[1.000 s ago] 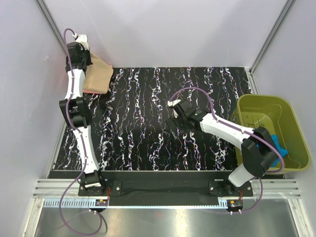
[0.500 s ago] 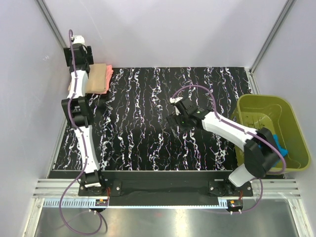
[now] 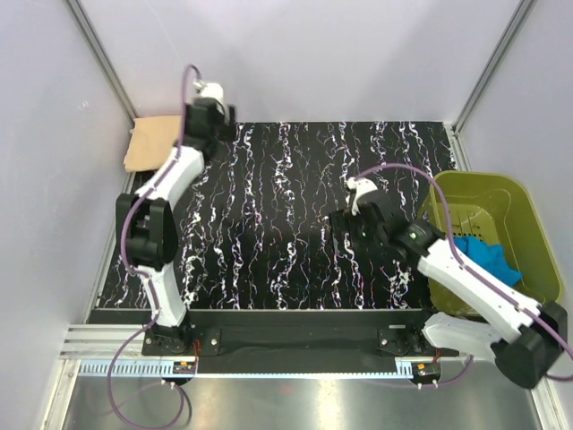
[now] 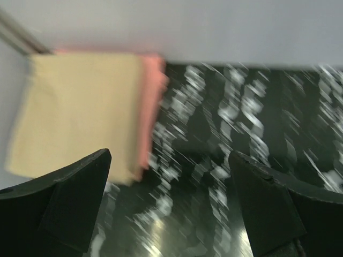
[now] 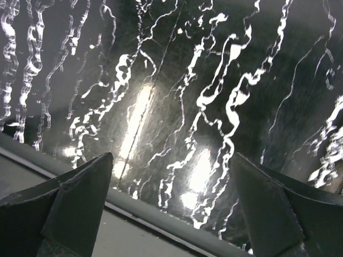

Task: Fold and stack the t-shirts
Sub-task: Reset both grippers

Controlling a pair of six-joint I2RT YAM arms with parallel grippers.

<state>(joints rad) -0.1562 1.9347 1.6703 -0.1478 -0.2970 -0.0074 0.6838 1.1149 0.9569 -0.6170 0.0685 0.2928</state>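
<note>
A folded tan-beige t-shirt (image 3: 152, 143) lies in the table's back left corner. In the left wrist view this tan shirt (image 4: 80, 107) rests on a salmon-pink t-shirt (image 4: 154, 91), whose edge sticks out along its right side. My left gripper (image 3: 215, 125) hovers just right of the stack, open and empty (image 4: 170, 155), and that view is blurred. Over the table's middle right, my right gripper (image 3: 342, 220) is also open, with only the black marbled surface between its fingers (image 5: 172, 156).
An olive-green basket (image 3: 474, 179) stands at the right edge with a blue cloth (image 3: 488, 255) inside. Grey walls close in the back and both sides. The right wrist view shows the table's raised edge (image 5: 161, 214) under the gripper.
The left gripper opened and let go of the tan shirt, which now lies flat on the pink one. It then swung right, off the stack. The right arm shifted right, toward the basket.
</note>
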